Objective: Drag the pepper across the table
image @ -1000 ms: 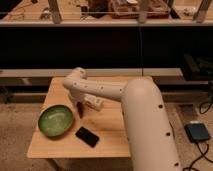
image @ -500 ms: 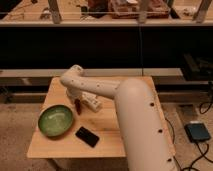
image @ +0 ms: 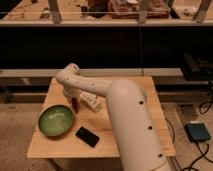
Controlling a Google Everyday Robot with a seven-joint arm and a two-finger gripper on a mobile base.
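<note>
Camera view looks down along my own white arm [image: 127, 112], which fills the middle and right of the scene and covers a large part of the table [image: 45, 142]. The arm's lower end is cut off by the bottom edge. It bends at a rounded joint near the far left part of the table and turns down from there.

My claw [image: 75, 101] hangs just below that joint, over the left half of the table and just beyond the green bowl's far right rim. It shows only as a small white shape under the wrist, and I cannot tell how it is set.

Right at the claw is the pepper [image: 75, 105], a slim dark red sliver that hangs down from it. Its top merges with the claw, which grips it.

Nearer and to the left sits the green bowl [image: 56, 120], whole and in plain sight. A flat black phone [image: 87, 136] lies near the bowl's right side, close to the near edge. Just right of the pepper lies a white packet [image: 91, 101], partly tucked under my arm. Beyond the table runs a long dark bench [image: 30, 73].
</note>
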